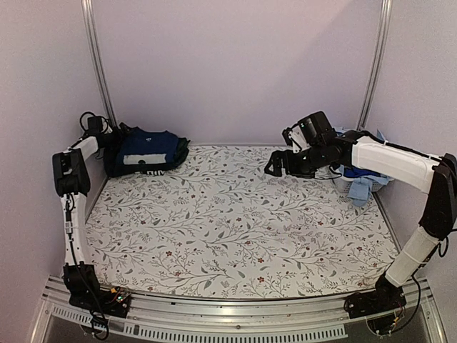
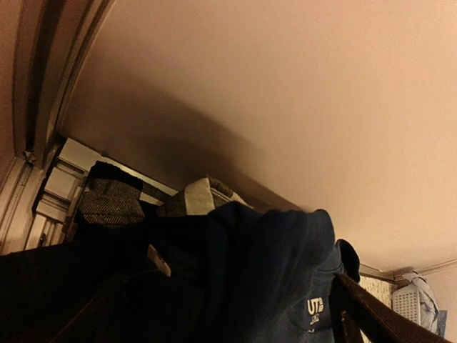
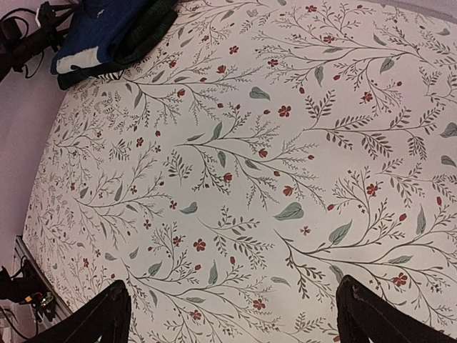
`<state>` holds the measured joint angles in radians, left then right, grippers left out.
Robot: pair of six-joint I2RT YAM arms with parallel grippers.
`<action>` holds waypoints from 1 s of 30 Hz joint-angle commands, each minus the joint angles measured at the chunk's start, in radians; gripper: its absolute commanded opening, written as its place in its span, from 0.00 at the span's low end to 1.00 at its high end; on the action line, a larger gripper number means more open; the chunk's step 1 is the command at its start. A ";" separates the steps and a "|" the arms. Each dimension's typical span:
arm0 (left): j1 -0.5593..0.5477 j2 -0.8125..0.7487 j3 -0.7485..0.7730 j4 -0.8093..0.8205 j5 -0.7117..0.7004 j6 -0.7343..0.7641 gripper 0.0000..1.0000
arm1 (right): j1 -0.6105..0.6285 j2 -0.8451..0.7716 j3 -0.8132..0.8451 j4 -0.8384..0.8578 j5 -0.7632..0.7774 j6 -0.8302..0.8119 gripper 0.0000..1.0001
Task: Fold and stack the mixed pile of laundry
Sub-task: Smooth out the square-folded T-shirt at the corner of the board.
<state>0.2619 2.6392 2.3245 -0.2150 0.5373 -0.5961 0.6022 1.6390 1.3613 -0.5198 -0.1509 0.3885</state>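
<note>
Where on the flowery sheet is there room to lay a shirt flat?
The whole middle of the flowery sheet is bare, from its near edge to the back wall. It's crowded only in the far corners: the navy pile on the left, the light blue clothes under the right arm on the right.
</note>
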 commanded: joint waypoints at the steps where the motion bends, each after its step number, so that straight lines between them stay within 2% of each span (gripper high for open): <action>1: 0.010 -0.015 0.021 -0.037 -0.088 0.009 1.00 | 0.004 -0.037 -0.015 -0.016 0.010 0.012 0.99; 6: 0.016 0.008 0.046 -0.140 -0.220 0.009 1.00 | 0.004 -0.052 -0.024 -0.021 0.014 0.009 0.99; 20: 0.028 0.091 0.097 -0.220 -0.286 -0.015 1.00 | 0.003 -0.094 -0.025 -0.083 0.044 0.000 0.99; 23: 0.025 0.035 0.071 -0.231 -0.311 0.007 1.00 | 0.004 -0.092 -0.018 -0.082 0.048 -0.012 0.99; 27: -0.005 -0.118 -0.002 -0.217 -0.437 0.107 1.00 | 0.003 -0.082 -0.002 -0.072 0.069 -0.046 0.99; 30: -0.013 -0.229 -0.035 -0.245 -0.530 0.125 1.00 | -0.003 -0.075 0.002 -0.052 0.071 -0.071 0.99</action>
<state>0.2508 2.6144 2.3226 -0.4110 0.1802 -0.5308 0.6018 1.5757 1.3468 -0.5858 -0.1051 0.3622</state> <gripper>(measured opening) 0.997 0.989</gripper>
